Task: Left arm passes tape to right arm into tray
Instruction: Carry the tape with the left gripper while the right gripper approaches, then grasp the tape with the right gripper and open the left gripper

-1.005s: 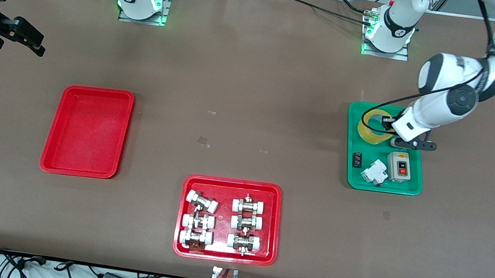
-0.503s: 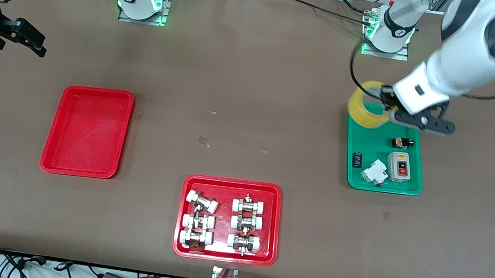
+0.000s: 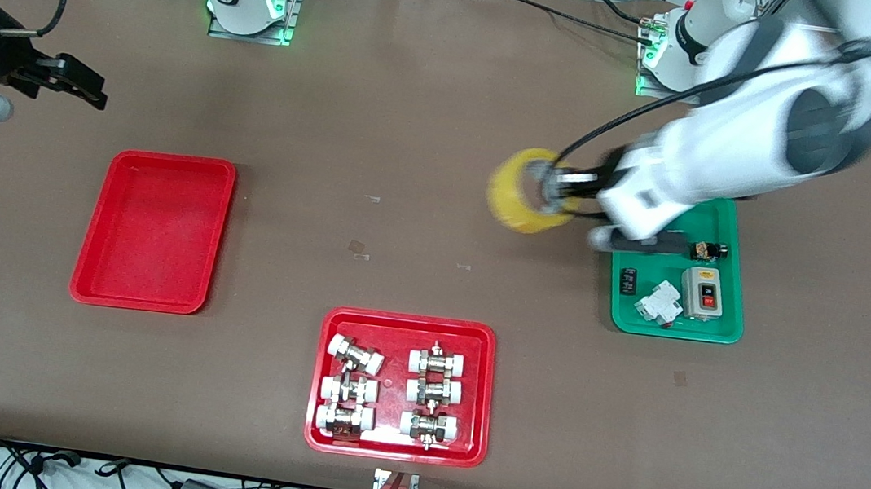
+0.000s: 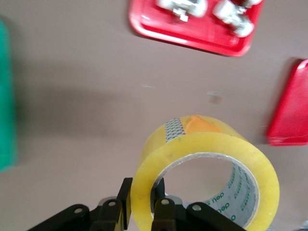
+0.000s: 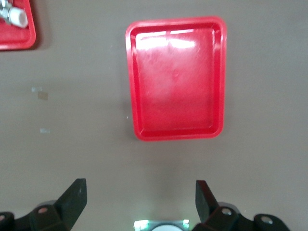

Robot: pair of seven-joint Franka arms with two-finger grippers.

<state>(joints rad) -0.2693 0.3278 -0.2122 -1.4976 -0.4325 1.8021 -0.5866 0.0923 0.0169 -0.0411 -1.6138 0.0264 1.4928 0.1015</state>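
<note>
Front view: left arm's claw (image 3: 565,187) carries the tape (image 3: 525,189) in the air over bare bench (image 3: 434,113), between the green tray (image 3: 725,331) and the bench's middle; the claw is clamped on the roll's wall, one finger inside the core and one outside. The roll looks like a wide translucent yellow ring with a pale core, motion-blurred here. My read: light, stiff enough as a hoop, smooth and a bit slippery on the outer wrap, not fragile; pinching through the wall is the sound grip, and the receiving claw should take the free part of the ring, away from the left claw. The right arm's claw (image 3: 81,81) hovers over the bench near the right arm's end, with the red tray (image 3: 84,270) nearer the camera than the spot below it and empty. A red tray of fittings (image 3: 315,436) sits close to the camera edge. Left wrist view: the tape (image 4: 204,178) fills the lower frame, pale core with green print inside, a patterned patch on the outer wrap; fingers (image 4: 163,211) grip the wall on both sides, bare bench under it, and the fittings tray (image 4: 192,36) and the red tray (image 4: 291,110) are in frame. Right wrist view: right claw (image 5: 139,199) has fingers wide apart, nothing between them; the red tray (image 5: 132,86) lies below, floor plain and lightly scuffed, no tape in it yet.
</note>
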